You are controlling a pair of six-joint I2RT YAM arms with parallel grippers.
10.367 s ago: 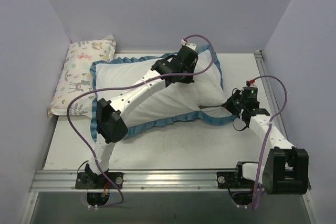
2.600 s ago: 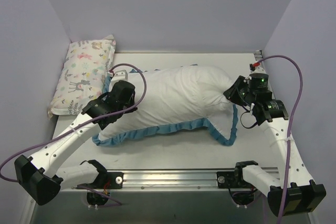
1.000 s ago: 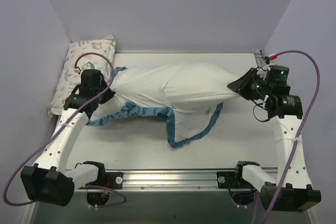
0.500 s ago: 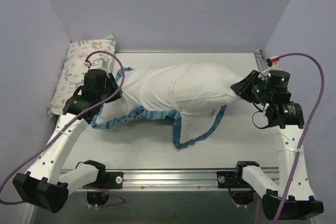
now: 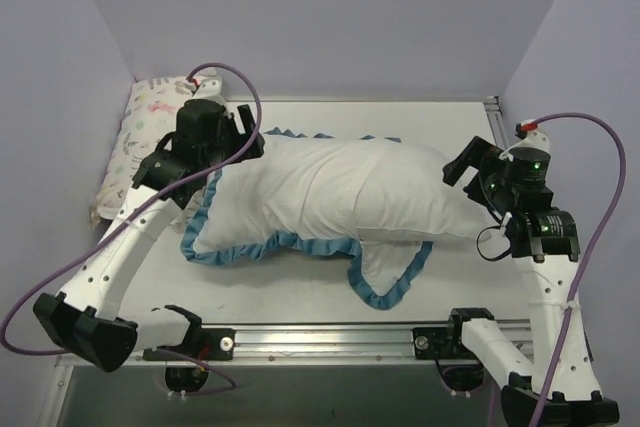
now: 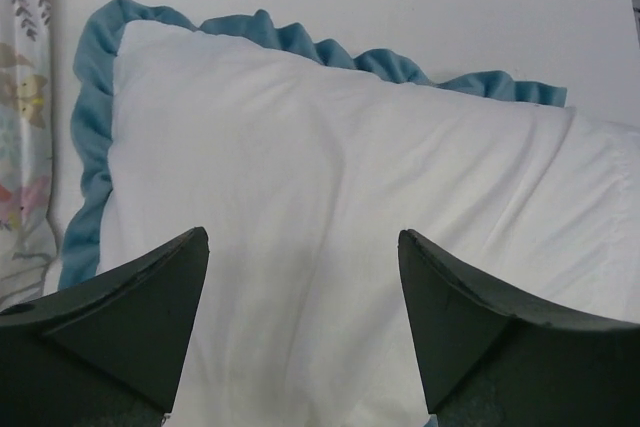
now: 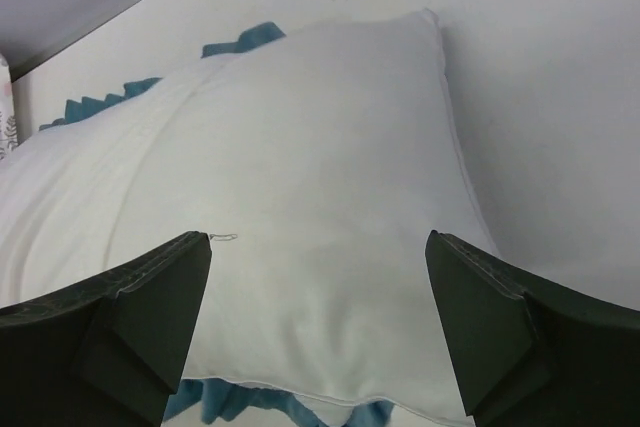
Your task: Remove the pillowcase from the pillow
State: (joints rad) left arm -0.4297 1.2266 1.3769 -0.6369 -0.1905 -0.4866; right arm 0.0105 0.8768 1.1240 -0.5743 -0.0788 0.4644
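The pillowcase (image 5: pixel 290 187) lies across the table with its plain white side up and blue ruffled trim (image 5: pixel 210 242) round its left end. A trimmed flap (image 5: pixel 390 272) hangs toward the front. The white cloth is puffed up and folded under at the right end; no pillow is inside the case. My left gripper (image 5: pixel 245 139) hovers open over the case's left end (image 6: pixel 330 177), nothing between its fingers (image 6: pixel 302 237). My right gripper (image 5: pixel 472 169) is open above the case's right end (image 7: pixel 330 167), jaws wide and empty (image 7: pixel 319 237).
A small pastel animal-print pillow (image 5: pixel 140 137) rests against the left wall, its edge also in the left wrist view (image 6: pixel 22 147). Lilac walls close in the back and both sides. The white table (image 5: pixel 300 292) has a metal rail along its near edge.
Both grippers have opened and let go of the fabric. The stretched, lifted bundle has dropped flat onto the table. The left gripper has moved left and up over the case's left end.
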